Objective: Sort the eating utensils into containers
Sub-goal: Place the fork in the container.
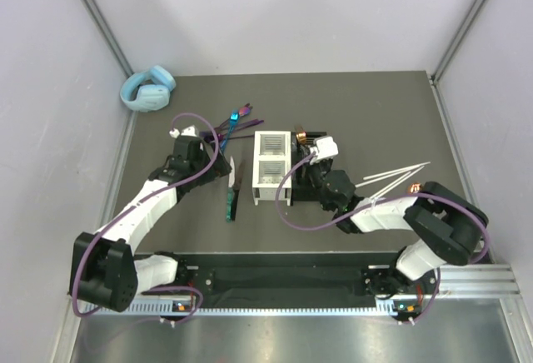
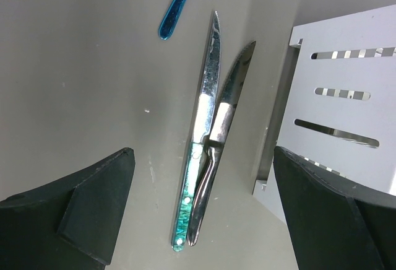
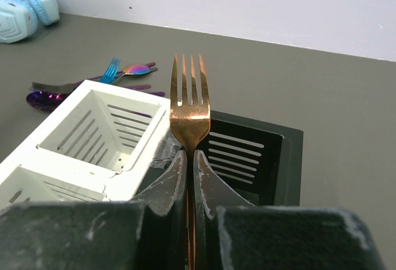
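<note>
A copper fork (image 3: 190, 106) is pinched by the right jaws above the black caddy (image 3: 288, 165); lowering and release seem due. The left jaws are spread over two knives (image 2: 207, 96).

The left caddy (image 1: 270, 167) and right caddy (image 3: 247, 152) touch side by side in the middle of the table (image 1: 366, 113). A fork (image 3: 189, 106) stands upright over the right caddy. Two knives (image 2: 204, 140) lie just left of the left caddy, with spoons and forks (image 1: 237, 121) behind them. Headphones (image 1: 148, 90) sit in the far left corner. Sticks (image 1: 396, 178) lie to the right.
</note>
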Motion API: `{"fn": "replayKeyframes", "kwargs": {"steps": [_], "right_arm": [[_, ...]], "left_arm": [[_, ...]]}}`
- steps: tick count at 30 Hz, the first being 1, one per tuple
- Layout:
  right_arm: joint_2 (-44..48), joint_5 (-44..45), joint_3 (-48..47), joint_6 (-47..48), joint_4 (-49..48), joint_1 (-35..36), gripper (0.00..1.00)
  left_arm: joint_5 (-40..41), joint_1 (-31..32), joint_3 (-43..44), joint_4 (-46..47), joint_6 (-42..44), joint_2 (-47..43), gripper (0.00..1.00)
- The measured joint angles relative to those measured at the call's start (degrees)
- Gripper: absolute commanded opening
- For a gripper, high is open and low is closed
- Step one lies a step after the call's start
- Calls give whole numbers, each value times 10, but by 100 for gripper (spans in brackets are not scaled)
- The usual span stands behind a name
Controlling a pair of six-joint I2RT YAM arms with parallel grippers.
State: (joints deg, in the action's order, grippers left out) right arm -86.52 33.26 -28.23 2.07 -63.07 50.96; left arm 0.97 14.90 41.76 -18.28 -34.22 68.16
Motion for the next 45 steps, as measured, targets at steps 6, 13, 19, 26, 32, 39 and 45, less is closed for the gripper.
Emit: {"fn": "replayKeyframes", "kwargs": {"steps": [6,13,19,26,32,39,45], "right_arm": [[-18,1,-5,14,-24,0,0],[-21,6,12,6,-56,0,0],[64,24,62,-7,-39,1,4],[119,27,68,-11,4,3,6],[93,25,68,-24,10,3,27],[82,23,69,-42,20,3,36],[135,28,88,-53,46,11,48]], "left_arm": [[1,2,0,-1,1,0,98],[2,3,1,-2,2,0,98],[2,5,1,-2,1,6,98],[2,12,2,-2,1,24,98],[6,15,6,-2,1,24,98],[15,16,6,-2,1,23,98],[15,16,6,-2,1,24,98]]}}
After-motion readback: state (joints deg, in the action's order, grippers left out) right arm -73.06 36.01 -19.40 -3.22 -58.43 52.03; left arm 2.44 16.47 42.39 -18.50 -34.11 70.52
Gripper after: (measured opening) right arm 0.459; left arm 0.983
